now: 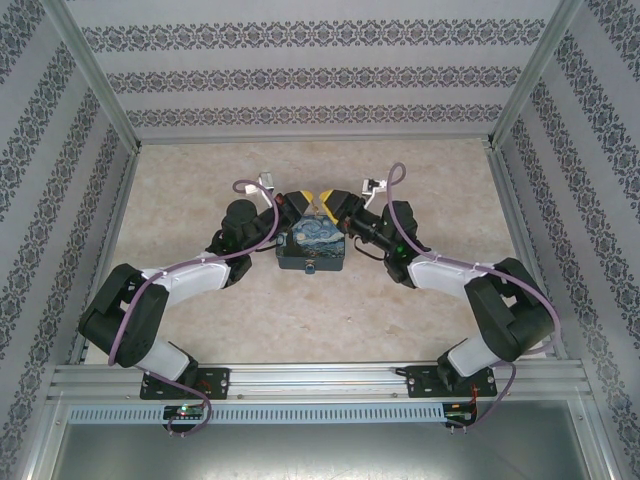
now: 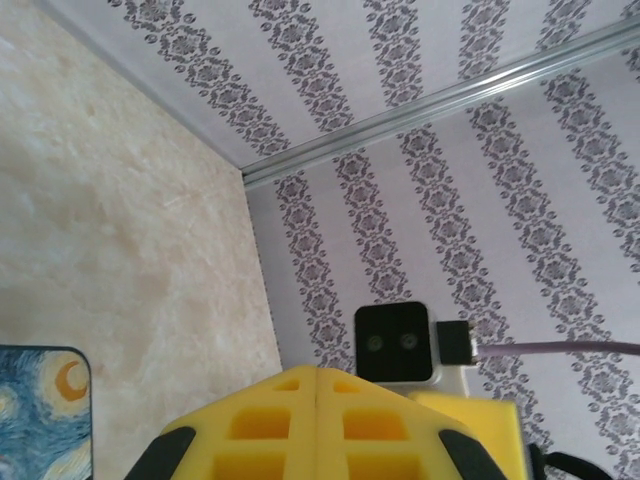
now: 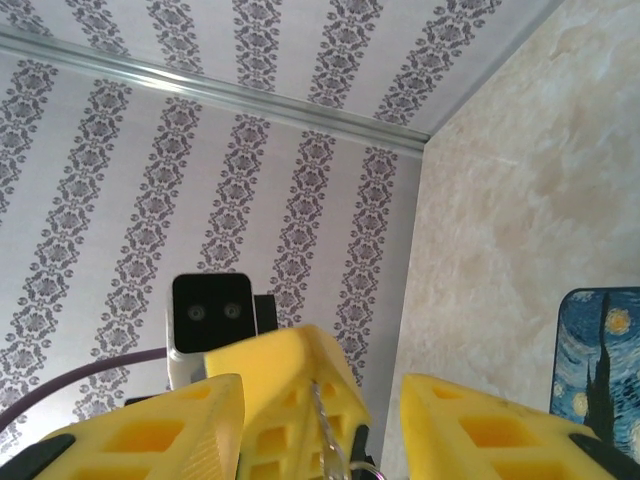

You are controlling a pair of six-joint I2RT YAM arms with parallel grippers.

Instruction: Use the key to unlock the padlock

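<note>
You have bright, even, diffuse light in every view. From overhead, the arms (image 1: 190,275) throw only faint, soft-edged shadows on the pale surface (image 1: 300,320), and the side walls (image 1: 50,200) splay toward the frame edges. In the wrist views the wallpaper (image 2: 450,220) reads crisp, the metal rail (image 2: 450,100) carries a mild sheen, and the left gripper (image 2: 315,378) and right gripper (image 3: 320,400) look slightly soft along the bottom edge.

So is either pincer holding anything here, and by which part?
The left pincer is shut on a thin metal strip, likely the key, gripped along its shaft. The right pincer stands open on either side, holding nothing.
</note>
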